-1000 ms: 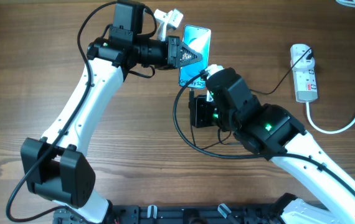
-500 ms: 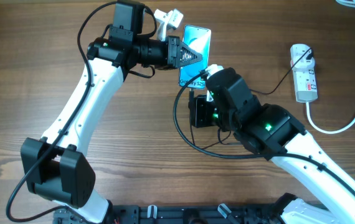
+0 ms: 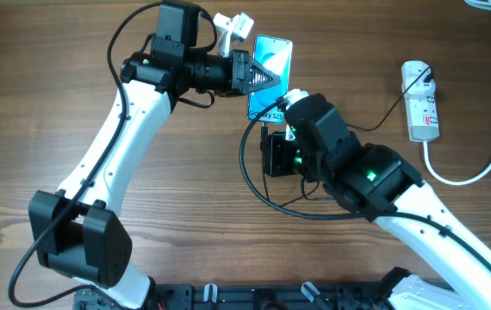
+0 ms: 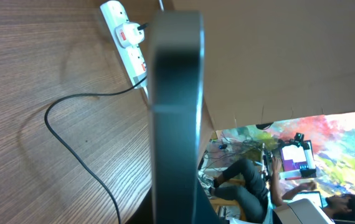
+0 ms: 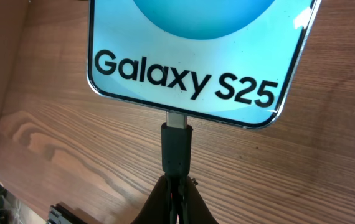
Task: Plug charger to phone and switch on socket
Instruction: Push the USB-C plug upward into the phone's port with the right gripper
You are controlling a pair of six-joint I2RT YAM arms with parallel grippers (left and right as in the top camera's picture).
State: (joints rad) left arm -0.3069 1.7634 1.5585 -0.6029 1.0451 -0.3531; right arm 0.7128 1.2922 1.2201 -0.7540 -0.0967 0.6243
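**A:** Starting on the left, we've got the left gripper [image 3: 257, 76] clamped shut on the left long edge of the flat, turquoise-screened phone [image 3: 273, 58], at the far middle of the brown wooden table [image 3: 185, 198]. It's lifted clear of the wood.

**B:** Just right of that, at the phone's near short edge, our right gripper [image 5: 176, 186] is pinched fully closed on the thin black charger [image 5: 176, 148]. Its connector tip sits right at the port, under the "Galaxy S25" lettering.

**A:** So we're in the plugging step. A sliver of silver tip shows, so we'd judge it isn't fully home.

**B:** Next we need a straight push along the phone's length, with the left side bracing. Then it's over to the far right, where the charger's cable runs into the white oblong power-strip socket [image 3: 421, 110]. Its switch needs pressing, and one gripper must let go first.
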